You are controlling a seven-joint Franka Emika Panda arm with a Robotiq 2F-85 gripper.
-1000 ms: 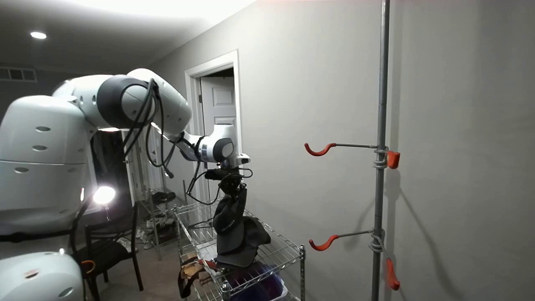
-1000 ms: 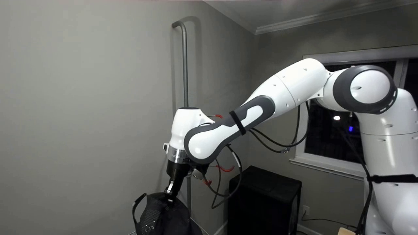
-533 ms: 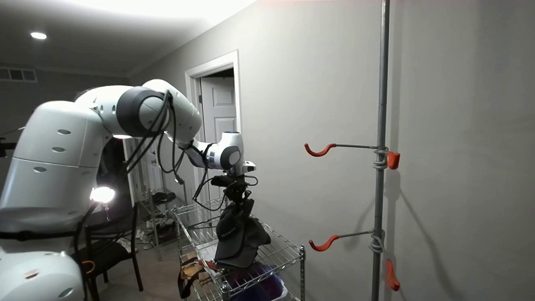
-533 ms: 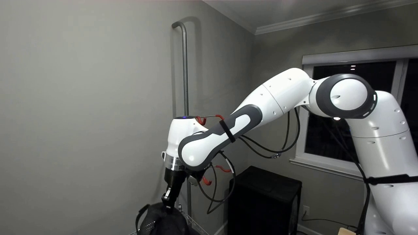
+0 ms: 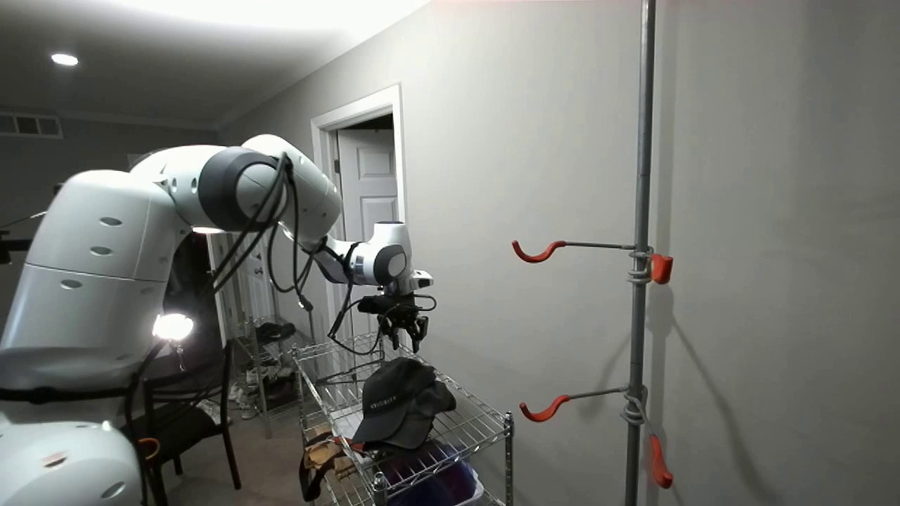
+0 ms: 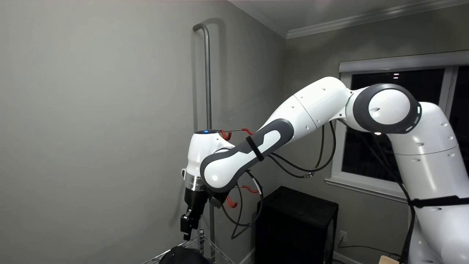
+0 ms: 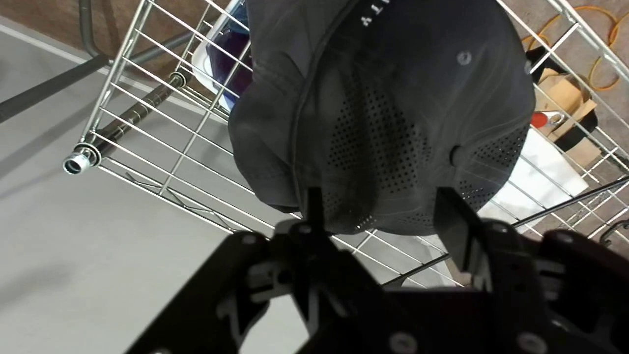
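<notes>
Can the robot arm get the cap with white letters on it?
Probably yes: its gripper hangs open above that cap, nothing seems between them, and the other cap isn't on top.

My arm (image 6: pixel 318 102) is glossy white, dark grey joint rings (image 6: pixel 361 110); oval recesses (image 5: pixel 110 221) dot the white; black straps (image 6: pixel 255 148) wrap it in places; black cables (image 6: pixel 334 141) loop alongside; silver collar (image 6: pixel 194 182) and small blue light (image 6: pixel 206 131) toward the end; my gripper (image 7: pixel 381 201) is black, angular fingers (image 7: pixel 453 221), pale round screw heads (image 7: pixel 403 342)
</notes>
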